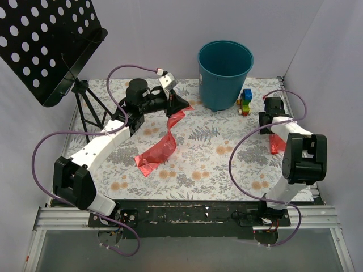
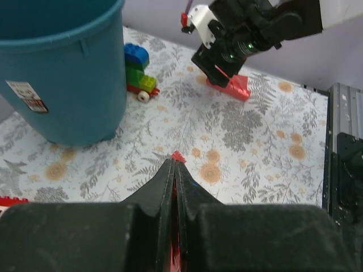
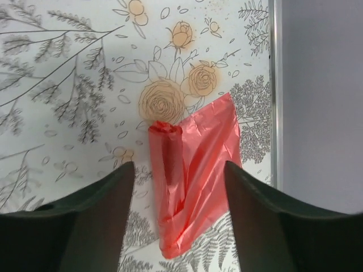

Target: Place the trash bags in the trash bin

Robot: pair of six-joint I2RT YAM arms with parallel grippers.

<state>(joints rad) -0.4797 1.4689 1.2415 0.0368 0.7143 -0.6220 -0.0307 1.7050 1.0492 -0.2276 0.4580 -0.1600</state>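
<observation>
Your left gripper (image 2: 174, 165): clamped shut on the first trash bag (image 1: 164, 144), which trails onto the table (image 1: 215, 156) left of the trash bin (image 1: 224, 85). Your right gripper (image 3: 178, 167): fingers spread above the second trash bag (image 3: 198, 164), folded by the table's right edge.

Only one printed thing shows - a small white sticker (image 2: 25, 96) on the outer wall of the teal bin (image 2: 74, 56), seen from the left wrist camera. It carries a few rows of tiny dark print and a red-and-dark patch at its lower end - all too small and blurred to read. No word, brand or number can be made out.
</observation>
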